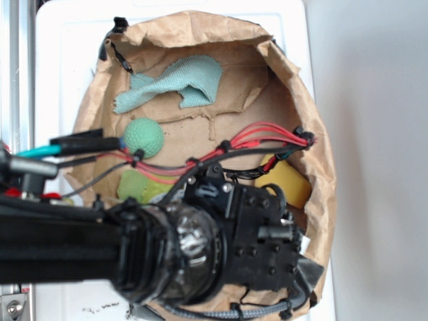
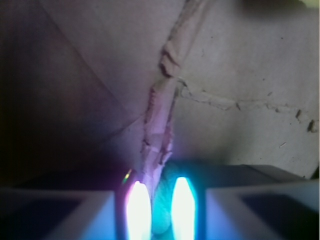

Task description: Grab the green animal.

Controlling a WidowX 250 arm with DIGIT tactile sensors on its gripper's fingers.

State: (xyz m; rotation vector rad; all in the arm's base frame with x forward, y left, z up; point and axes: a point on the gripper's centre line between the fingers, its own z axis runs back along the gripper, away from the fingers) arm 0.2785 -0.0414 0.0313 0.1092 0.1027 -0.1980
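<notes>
Seen from the exterior, left to right inside a crumpled brown paper bag [image 1: 314, 134] lining a white bin [image 1: 60, 60]: black arm [image 1: 60, 241] reaching in from the left edge; the green animal [image 1: 137, 187], lime and fuzzy, lying low on the left of the paper, just below a round mint-green ball [image 1: 144, 136] and partly hidden behind the arm and its cables; teal cloth [image 1: 180, 83] crumpled toward the top; red and black cables [image 1: 254, 137] strung across the middle; yellow object [image 1: 287, 180] at right, partly covered by the arm's black wrist. Tool itself hidden in this view beneath the wrist housing, well right of the green animal. No brand, label or legible writing in either view.

From the wrist camera, mostly brown paper: smooth and shadowed at left, a torn, ragged seam [image 2: 160, 115] running down the centre, a thin cracked fold line trailing off to the right. Tool [image 2: 160, 210] at the bottom edge, fingers [image 2: 137, 210] glowing white-pink and cyan, set close with only a narrow gap, nothing gripped between them. A sliver of something yellow-green at the top right corner of this close view; paper seam unseen in such detail from outside.
</notes>
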